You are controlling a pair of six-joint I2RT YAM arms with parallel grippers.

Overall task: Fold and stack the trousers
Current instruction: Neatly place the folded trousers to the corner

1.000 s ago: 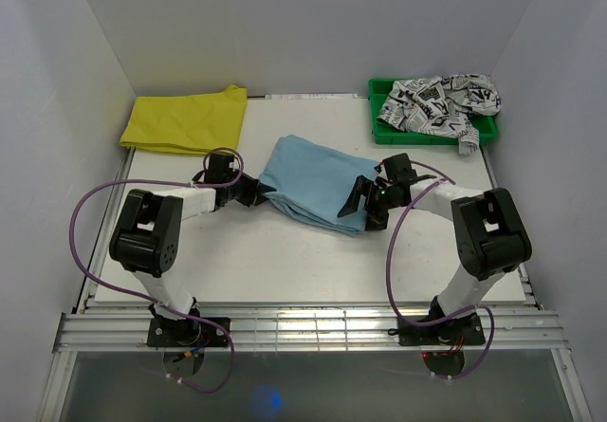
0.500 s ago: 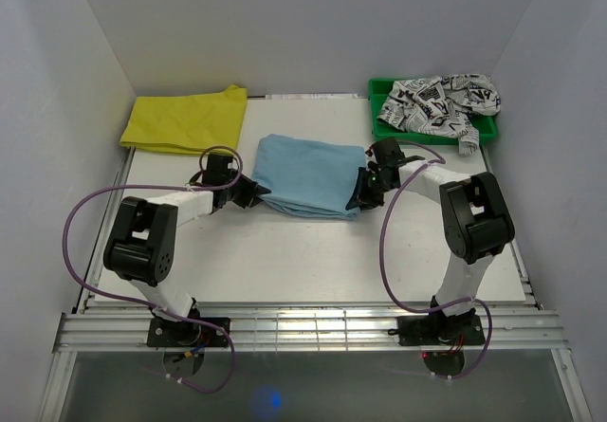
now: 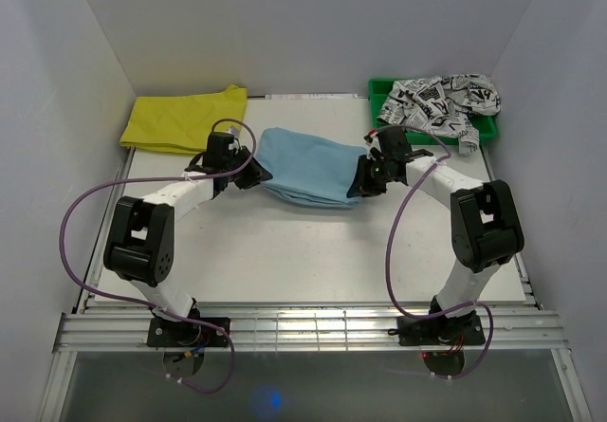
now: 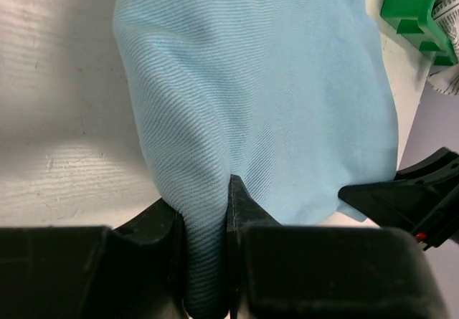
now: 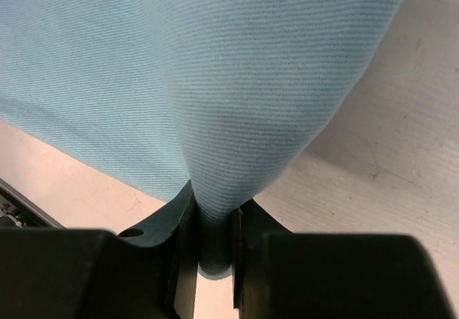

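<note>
The light blue trousers [image 3: 308,168] are folded into a bundle and hang between the two arms over the middle of the table, sagging at the centre. My left gripper [image 3: 248,174] is shut on their left end, with cloth [image 4: 251,82] pinched between its jaws [image 4: 208,262]. My right gripper [image 3: 364,177] is shut on their right end, a fold of the cloth [image 5: 237,82] bunched between its jaws [image 5: 215,240]. In the left wrist view the right gripper's dark tip [image 4: 409,197] shows at the far edge of the cloth.
Folded yellow trousers [image 3: 185,119] lie at the table's back left corner. A green tray [image 3: 381,128] at the back right holds black-on-white printed trousers [image 3: 441,100], which spill over its rim. White walls close in the table on three sides.
The right gripper has closed on the right end of the blue trousers. Both grippers have moved toward the back of the table, carrying the bundle with them.
</note>
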